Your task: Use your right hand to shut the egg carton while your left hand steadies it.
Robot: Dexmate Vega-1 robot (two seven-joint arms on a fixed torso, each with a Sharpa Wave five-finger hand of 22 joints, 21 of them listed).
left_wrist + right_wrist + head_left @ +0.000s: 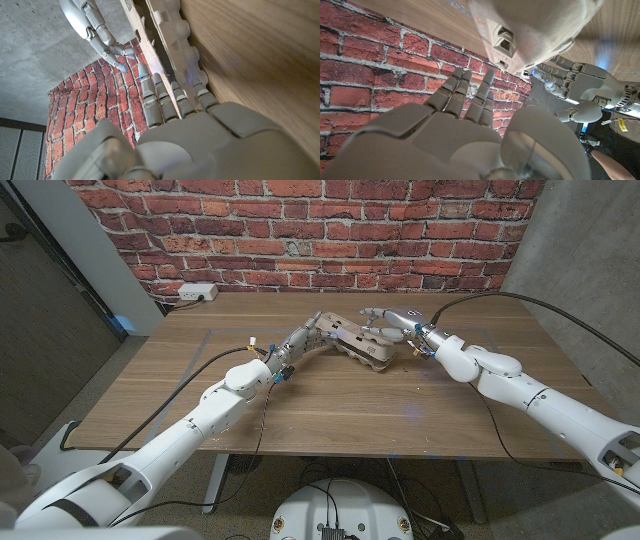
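Closing step underway: egg carton (358, 343) sits between both hands, left hand (300, 342) fingers (159, 97) straight, pressed together against its side, right hand (392, 322) fingers (456, 93) extended, slightly apart over the lid, needing a downward push.

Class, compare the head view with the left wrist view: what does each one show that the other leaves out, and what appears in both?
Head view alone: the whole wooden table, a white power strip at its back edge, and both arms reaching to the egg carton from either side.

Left wrist view alone: a close look at the left hand's fingers lying along the carton's bumpy cup side.

Both: the carton, the left hand, the right hand, the brick wall.
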